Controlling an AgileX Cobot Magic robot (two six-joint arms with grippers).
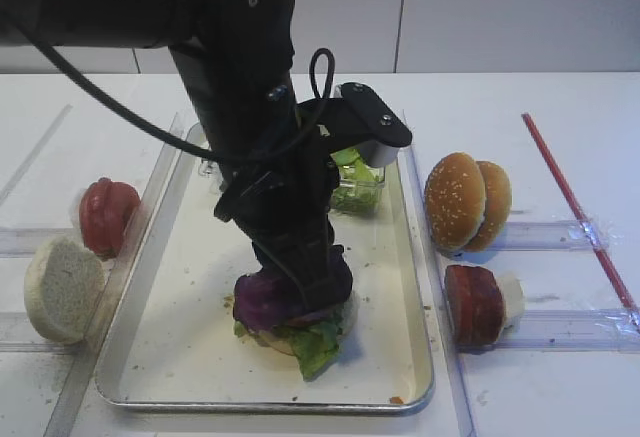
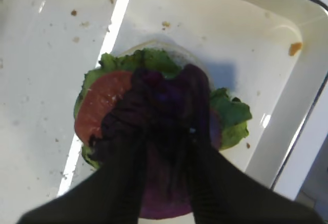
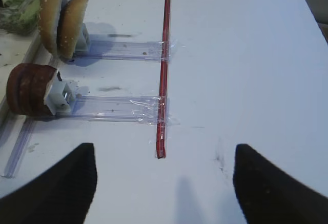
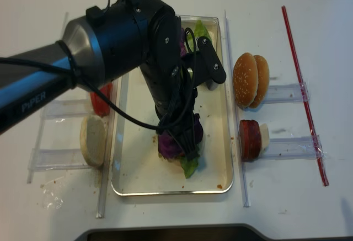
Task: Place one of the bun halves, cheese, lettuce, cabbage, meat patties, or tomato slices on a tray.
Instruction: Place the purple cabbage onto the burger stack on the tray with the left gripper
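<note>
Dark purple crinkled cabbage leaf (image 2: pixel 164 131) lies directly under the left gripper (image 2: pixel 163 126), draped over the stacked lettuce (image 2: pixel 230 114) on the metal-rimmed tray (image 1: pixel 420 357). Whether its black fingers clasp or release the leaf is unclear; the right gripper (image 3: pixel 164 183) stands wide apart, holding nothing, well off the tray.

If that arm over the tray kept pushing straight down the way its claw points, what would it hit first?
The left gripper points down onto the purple cabbage and appears already against it. Under that lie a red slice, lettuce, a bottom bun, then the tray.

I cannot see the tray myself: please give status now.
Left pincer on cabbage, atop stack in tray; grip unclear. Right pincer open, empty. Nothing blocking.
</note>
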